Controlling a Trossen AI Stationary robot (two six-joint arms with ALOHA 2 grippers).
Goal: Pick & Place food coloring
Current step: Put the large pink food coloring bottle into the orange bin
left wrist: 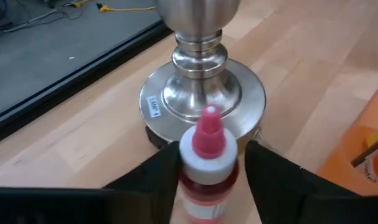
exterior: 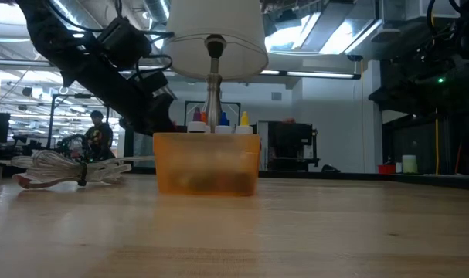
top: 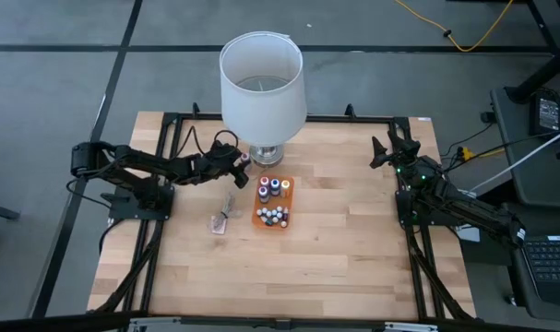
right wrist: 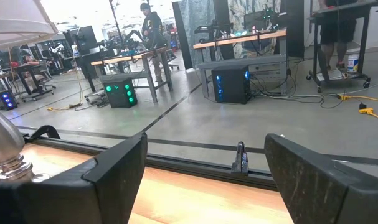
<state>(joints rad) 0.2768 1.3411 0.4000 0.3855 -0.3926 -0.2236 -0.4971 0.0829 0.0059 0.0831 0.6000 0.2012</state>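
Beside the lamp base [left wrist: 202, 102], on its left side, the left gripper [top: 235, 162] is closing its two dark fingers around a red dropper bottle [left wrist: 207, 163], one to each side of the bottle's body below the white collar and pink tip. The bottle stands upright between the jaws, its cap pointing up, with the lamp base just beyond it. The remaining food coloring bottles [top: 273, 201] stand in the orange tray, near the lamp base on its table-centre side; a coiled white cable [top: 222, 219] lies near the tray, farther from the lamp. The right gripper [top: 395, 150] waits well apart from the lamp at the table's far right edge, its fingers spread wide and holding nothing. Risks, as judged: the grip is still closing on a small, smooth bottle, so a quick swing could tilt or slip it; the lamp base and the shade [top: 262, 78] above crowd the path, and a brush against either could knock the bottle loose.
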